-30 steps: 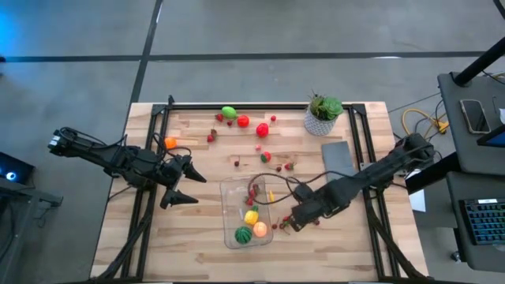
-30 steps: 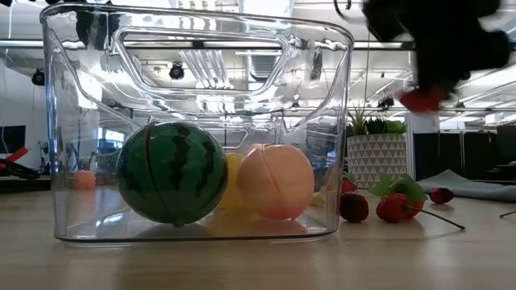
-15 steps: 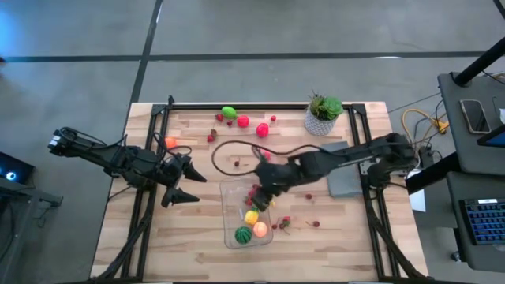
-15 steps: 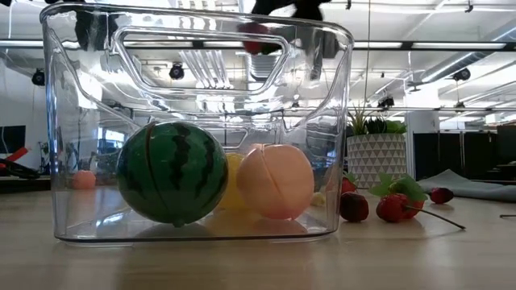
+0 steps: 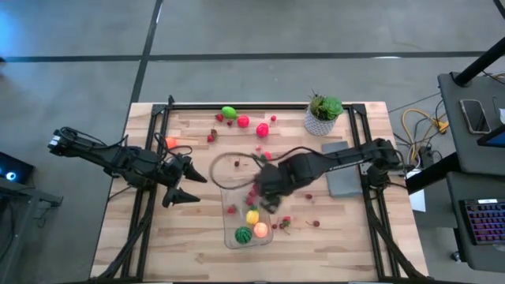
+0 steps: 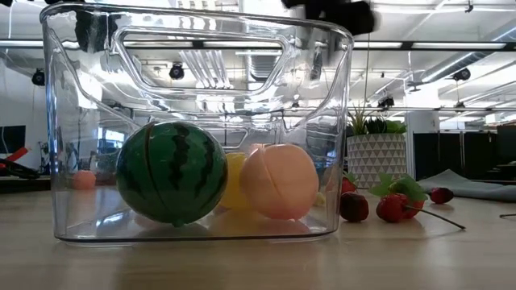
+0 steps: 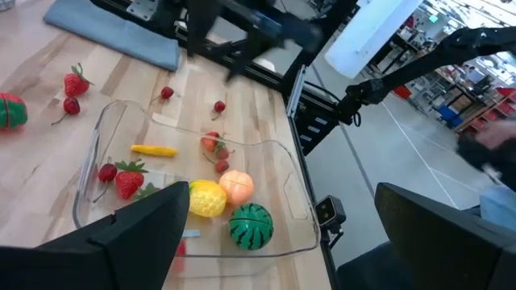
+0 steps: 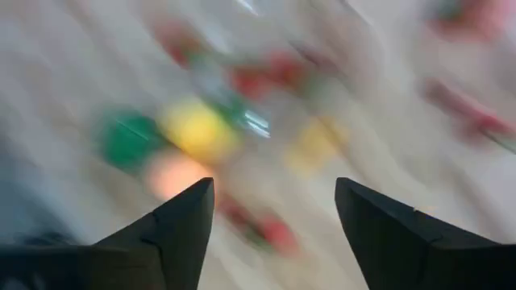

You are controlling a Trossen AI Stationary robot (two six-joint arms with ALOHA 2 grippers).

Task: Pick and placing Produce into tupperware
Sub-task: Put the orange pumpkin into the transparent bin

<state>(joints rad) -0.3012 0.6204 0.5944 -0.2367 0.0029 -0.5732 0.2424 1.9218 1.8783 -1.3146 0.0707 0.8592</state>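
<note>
Right gripper [image 5: 264, 188] moved over tupperware [image 5: 234, 211] | jaws apart | empty

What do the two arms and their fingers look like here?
Both arms are dark, near black, and jointed. The left gripper ends in two pointed black fingers. A thin dark cable loops beside the right gripper, whose fingers are dark tapered wedges.
</note>
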